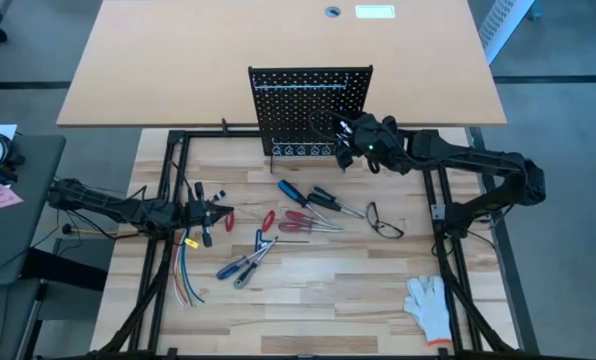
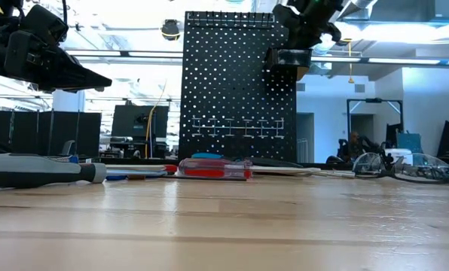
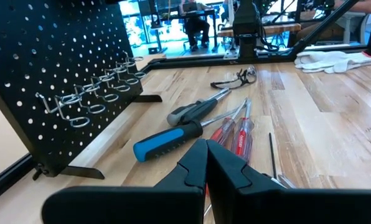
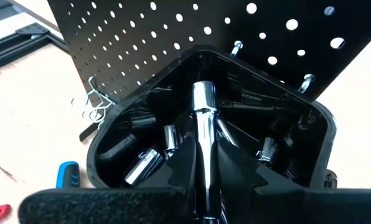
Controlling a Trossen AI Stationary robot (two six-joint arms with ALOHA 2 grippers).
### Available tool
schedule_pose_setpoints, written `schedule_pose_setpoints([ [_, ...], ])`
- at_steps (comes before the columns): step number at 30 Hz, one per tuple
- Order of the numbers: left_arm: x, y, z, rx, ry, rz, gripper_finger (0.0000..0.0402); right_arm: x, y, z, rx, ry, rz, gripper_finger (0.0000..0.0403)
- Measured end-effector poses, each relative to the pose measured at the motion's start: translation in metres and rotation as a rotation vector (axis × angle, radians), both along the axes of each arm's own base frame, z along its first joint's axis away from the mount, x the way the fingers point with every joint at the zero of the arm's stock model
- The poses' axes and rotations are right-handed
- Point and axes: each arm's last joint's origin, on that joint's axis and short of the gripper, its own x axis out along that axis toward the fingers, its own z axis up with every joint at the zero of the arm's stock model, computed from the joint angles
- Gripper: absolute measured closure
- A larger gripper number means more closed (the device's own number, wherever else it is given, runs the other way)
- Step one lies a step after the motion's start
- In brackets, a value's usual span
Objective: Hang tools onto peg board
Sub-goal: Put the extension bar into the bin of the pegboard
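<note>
The black peg board (image 1: pixel 308 100) stands upright at the table's far edge, with a small black bin (image 4: pixel 319 127) hanging on its front. My right gripper (image 4: pixel 204 152) hovers over the bin's mouth, shut on a silver metal rod (image 4: pixel 203 102). Several chrome sockets (image 4: pixel 142 167) lie inside the bin. Blue-handled (image 1: pixel 291 189) and red-handled (image 1: pixel 303 222) screwdrivers lie flat on the table in front of the board. At the table's left my left gripper (image 1: pixel 214 213) waits, shut and holding nothing. My right gripper pinches the silver rod's shaft (image 4: pixel 205 171) between its two fingers, which lie along it. The fingers slant down from the table's right toward the board. The rod's free end (image 4: pixel 203 93) sticks out past the fingertips, over the bin's opening; whether it touches anything inside I cannot tell.
Wire hooks (image 3: pixel 86 102) run in a row across the board's lower part. Safety glasses (image 1: pixel 383 220) lie right of the screwdrivers, a white glove (image 1: pixel 428 300) near the front right corner, and a bundle of coloured wires (image 1: pixel 186 285) at the front left.
</note>
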Motion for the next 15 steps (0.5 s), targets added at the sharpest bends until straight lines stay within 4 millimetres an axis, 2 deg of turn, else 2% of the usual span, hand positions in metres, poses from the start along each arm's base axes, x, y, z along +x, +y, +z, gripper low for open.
schedule_pose_setpoints([
  [15,0.0,0.0,0.0,0.0,0.0,0.0,0.0401,-0.0005,-0.0003,0.0018,-0.028,0.024,0.021,0.0341],
])
